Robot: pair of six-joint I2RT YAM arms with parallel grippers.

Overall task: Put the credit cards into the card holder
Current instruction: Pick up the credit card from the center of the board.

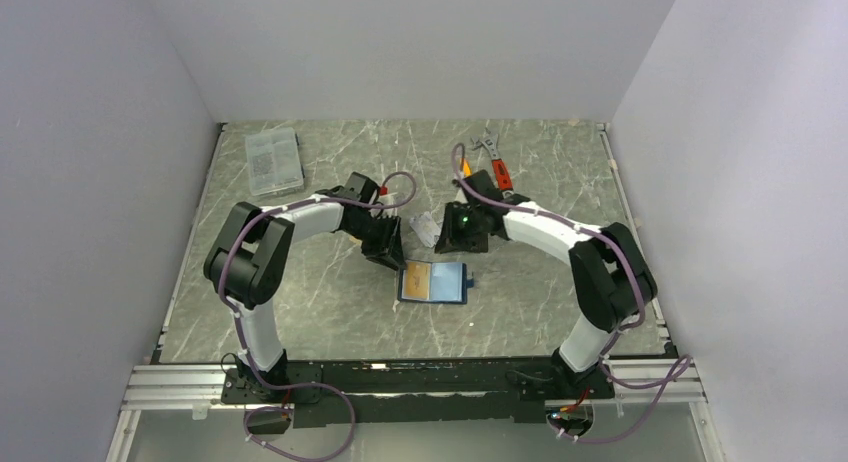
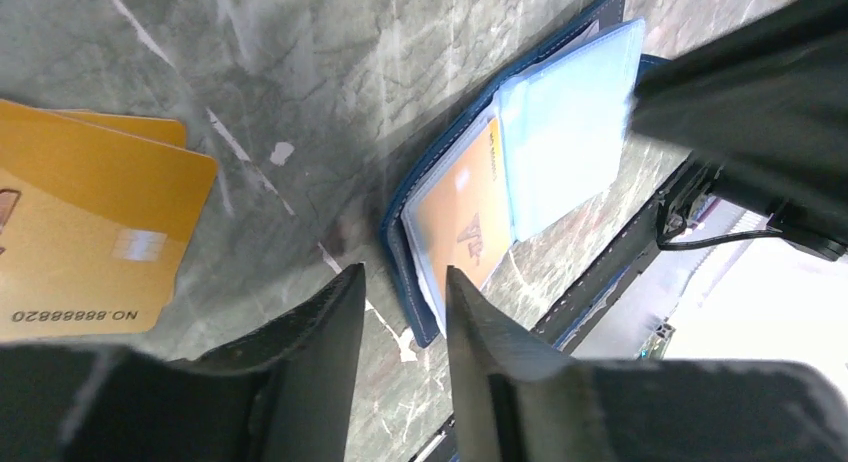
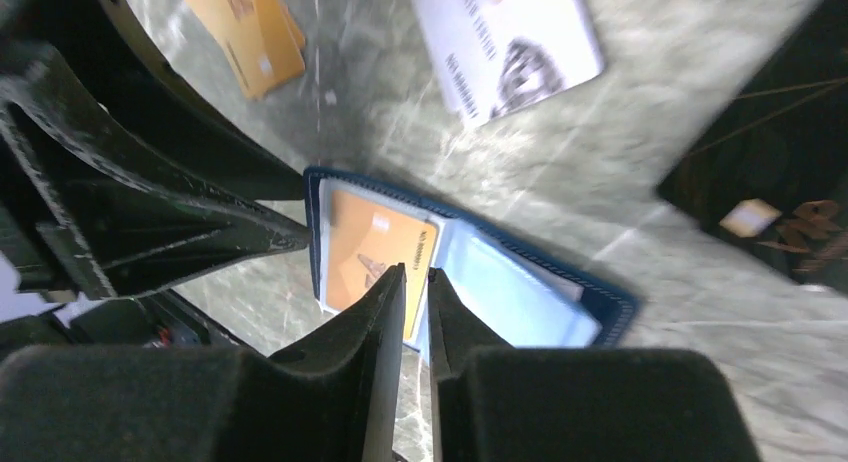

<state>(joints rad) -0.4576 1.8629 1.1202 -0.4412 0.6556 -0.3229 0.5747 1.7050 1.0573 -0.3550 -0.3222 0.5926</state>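
Note:
The card holder [image 1: 448,282] lies open on the marble table between both arms, navy outside and light blue inside, with an orange-gold card [image 1: 418,278] tucked in its left half. In the left wrist view, my left gripper [image 2: 403,282] stands open and empty just off the card holder's [image 2: 565,112] near corner, and two loose orange-gold cards [image 2: 90,232] lie to the left. My right gripper [image 3: 417,277] hovers over the card holder's [image 3: 520,292] fold, jaws a narrow slit apart with nothing between. A silvery-white patterned card [image 3: 505,42] lies beyond it.
A clear grey compartment box [image 1: 273,160] sits at the back left. Hand tools with orange handles [image 1: 492,162] lie at the back, behind the right arm. The two grippers [image 1: 388,250] [image 1: 460,237] hang close together over the card holder.

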